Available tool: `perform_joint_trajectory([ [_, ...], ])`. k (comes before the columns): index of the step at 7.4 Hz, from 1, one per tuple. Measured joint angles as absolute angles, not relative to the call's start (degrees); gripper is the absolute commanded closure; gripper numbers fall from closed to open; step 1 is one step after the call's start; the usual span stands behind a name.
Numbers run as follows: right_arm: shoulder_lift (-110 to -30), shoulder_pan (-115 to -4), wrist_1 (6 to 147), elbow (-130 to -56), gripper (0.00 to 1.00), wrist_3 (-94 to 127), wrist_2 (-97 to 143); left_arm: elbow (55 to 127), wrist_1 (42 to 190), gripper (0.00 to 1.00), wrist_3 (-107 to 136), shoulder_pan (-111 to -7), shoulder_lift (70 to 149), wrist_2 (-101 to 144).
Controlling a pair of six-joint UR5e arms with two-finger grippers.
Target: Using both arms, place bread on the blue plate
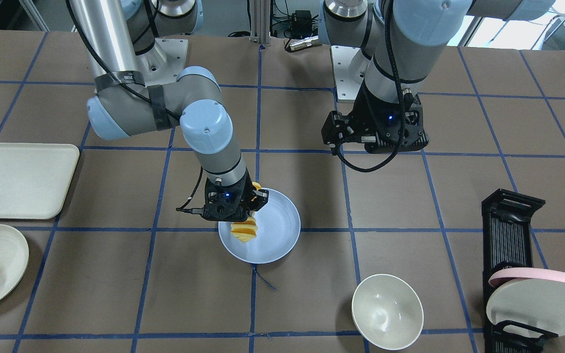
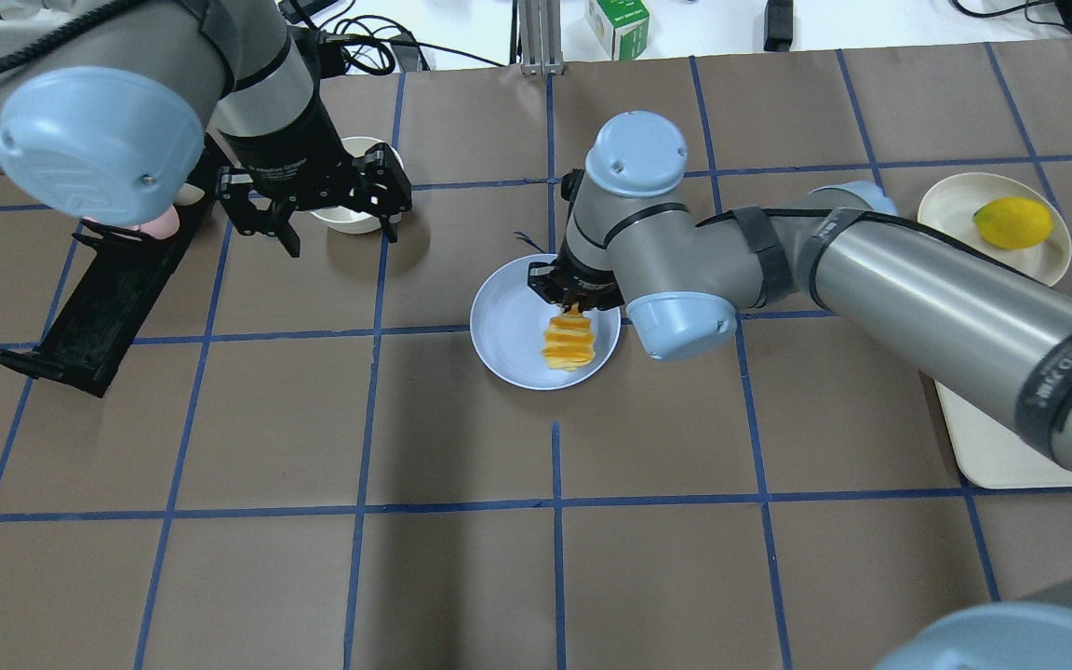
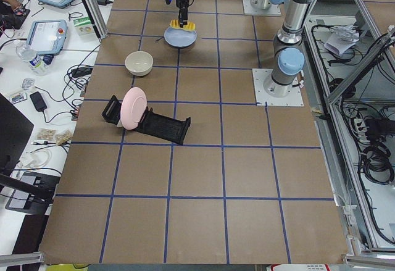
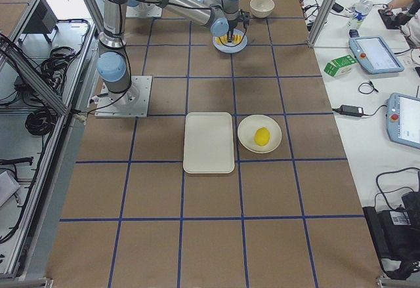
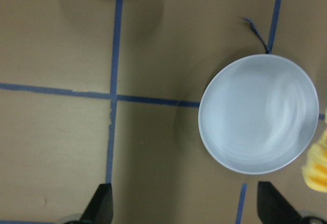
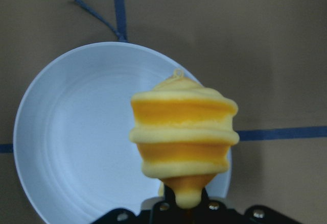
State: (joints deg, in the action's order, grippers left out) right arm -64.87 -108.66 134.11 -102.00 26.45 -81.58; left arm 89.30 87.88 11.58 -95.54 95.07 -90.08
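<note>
No legible text, labels or numbers.

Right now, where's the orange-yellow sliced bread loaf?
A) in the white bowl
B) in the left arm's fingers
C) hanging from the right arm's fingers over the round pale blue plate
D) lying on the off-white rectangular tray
C: the right gripper has its fingers shut on the bread, which hangs over the blue plate.
</note>
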Motion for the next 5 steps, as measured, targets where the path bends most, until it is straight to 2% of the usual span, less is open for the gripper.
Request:
perform_joint_trajectory([
  [1, -63.26, -109.92, 134.66, -101.6, 0.0, 28.37, -81.79, 89.44, 88.7, 0.0, 11.5, -95.62, 94.09, -91.15],
  [5, -61.69, -110.37, 135.13, -101.05, 0.0, 28.24, -82.31, 89.55, 89.13, 0.0, 11.75, -95.55, 93.11, -92.04],
])
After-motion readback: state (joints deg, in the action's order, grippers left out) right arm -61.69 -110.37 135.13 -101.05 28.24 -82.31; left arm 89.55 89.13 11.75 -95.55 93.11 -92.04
